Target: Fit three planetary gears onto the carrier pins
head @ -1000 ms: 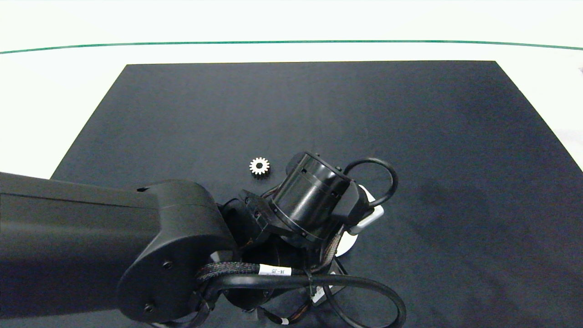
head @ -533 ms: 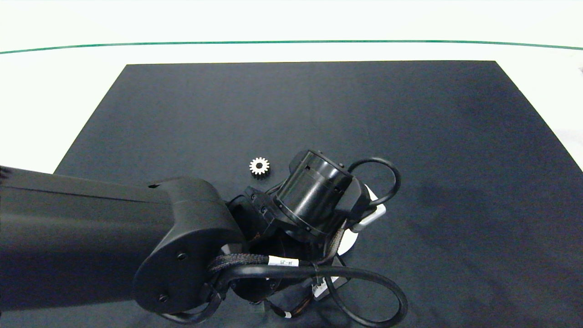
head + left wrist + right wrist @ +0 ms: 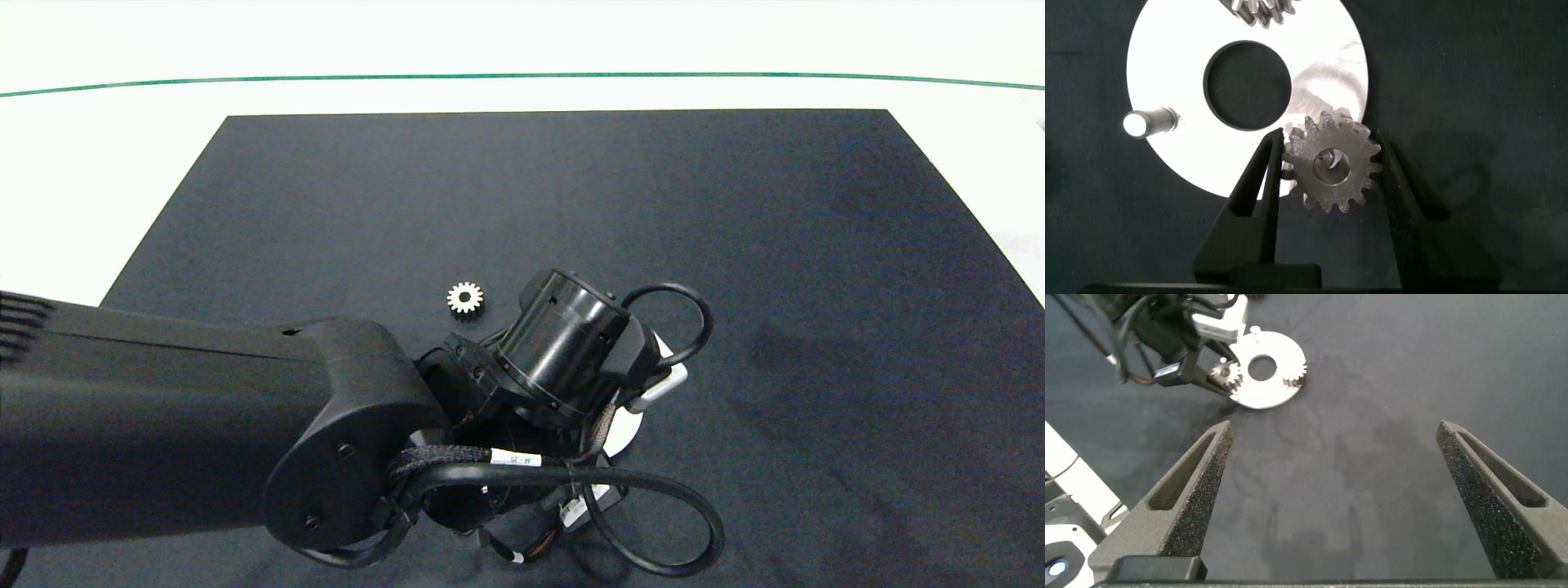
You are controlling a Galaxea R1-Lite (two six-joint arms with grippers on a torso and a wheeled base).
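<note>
Arms, carrier disc and planetary gears on the black mat (image 3: pixel 735 245) covering the tabletop, largest first. Left arm reaches in over the mat's left edge; its left claw (image 3: pixel 1327 167) is clamped on a gear (image 3: pixel 1333 162) at the disc's rim, apparently over a pin. Right claw (image 3: pixel 1339 506), fingers wide apart, idles well clear. White carrier disc (image 3: pixel 1167 49) shows one bare pin (image 3: pixel 1147 123) and one gear already seated (image 3: pixel 1259 10). Third gear (image 3: pixel 464 297) lies loose on the mat, beyond the disc. Step in hand: seating the second gear; next, release, then fetch the loose gear for the bare pin.
</note>
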